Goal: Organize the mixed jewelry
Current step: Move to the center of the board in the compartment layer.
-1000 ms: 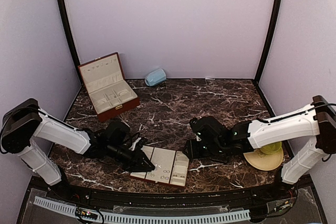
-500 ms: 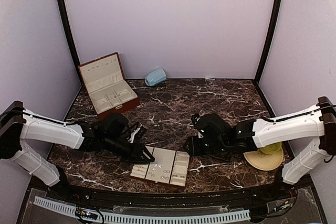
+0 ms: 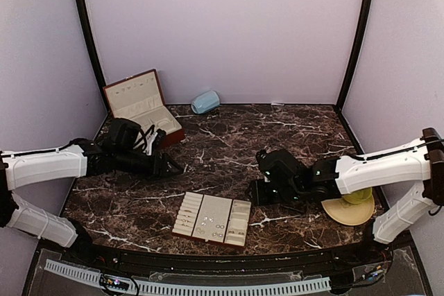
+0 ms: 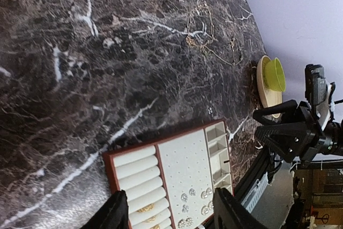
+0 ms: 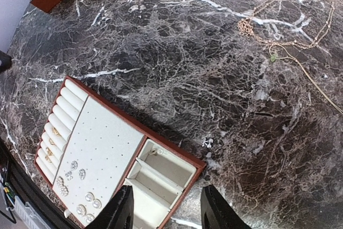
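The cream-lined tray (image 3: 211,218) lies flat near the front edge. On it, several small studs and pearl earrings (image 4: 195,199) sit on the peg panel, and gold rings (image 4: 140,208) sit in the roll slots. The right wrist view shows the same studs (image 5: 75,172), a small ring (image 5: 154,152) in a tray compartment, a loose pair of silvery studs (image 5: 207,142) on the marble beside the tray, and gold chains (image 5: 284,20) farther off. My left gripper (image 3: 172,167) is open and empty, back-left of the tray. My right gripper (image 3: 254,192) is open and empty, just right of the tray.
An open red-brown box (image 3: 142,112) stands at the back left, close to my left arm. A light blue object (image 3: 205,102) lies by the back wall. A tan plate (image 3: 350,209) holding a green thing sits under my right arm.
My left gripper has lifted off the tray's left edge and swung back and left toward the red-brown box. The right arm has hardly moved.
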You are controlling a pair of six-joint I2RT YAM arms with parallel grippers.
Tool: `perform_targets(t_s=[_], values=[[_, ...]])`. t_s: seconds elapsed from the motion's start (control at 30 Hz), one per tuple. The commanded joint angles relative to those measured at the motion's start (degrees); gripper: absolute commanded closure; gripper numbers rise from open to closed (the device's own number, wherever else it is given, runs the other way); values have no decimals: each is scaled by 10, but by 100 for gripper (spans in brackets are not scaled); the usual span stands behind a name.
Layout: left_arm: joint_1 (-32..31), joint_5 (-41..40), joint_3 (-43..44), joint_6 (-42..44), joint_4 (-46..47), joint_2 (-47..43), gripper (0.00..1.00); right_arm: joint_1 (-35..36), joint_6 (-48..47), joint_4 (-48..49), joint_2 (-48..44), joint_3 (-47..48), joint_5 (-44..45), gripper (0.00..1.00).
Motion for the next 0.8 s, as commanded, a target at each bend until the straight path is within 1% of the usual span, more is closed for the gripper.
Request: perform_targets(t_s=[0.0, 0.1, 0.13, 0.17, 0.23, 0.3, 0.43, 0.5, 0.57, 0.67, 0.77], values=[[72, 13, 49, 84, -51, -4, 42, 2, 21, -28, 26, 25, -5, 56], [130, 36, 86, 126, -51, 10, 41, 4, 35, -21, 37, 21, -28, 51], [154, 35, 95, 135, -48, 12, 41, 4, 40, -17, 39, 19, -35, 49], [166, 32, 109, 146, -43, 14, 41, 3, 42, -12, 45, 18, -43, 48], [202, 34, 116, 151, -11, 12, 40, 4, 49, -16, 63, 27, -55, 48], [219, 41, 117, 155, 20, 14, 39, 4, 55, -24, 84, 43, -61, 49], [235, 41, 120, 182, 27, 29, 39, 4, 69, -39, 114, 64, -62, 51], [238, 38, 106, 188, 40, 28, 39, 4, 74, -50, 125, 75, -63, 51], [240, 36, 85, 185, 65, 22, 39, 4, 75, -65, 136, 86, -69, 51], [247, 66, 72, 169, 86, 18, 39, 4, 84, -74, 150, 97, -77, 51], [254, 69, 72, 171, 74, 14, 39, 7, 100, -96, 152, 107, -69, 52]])
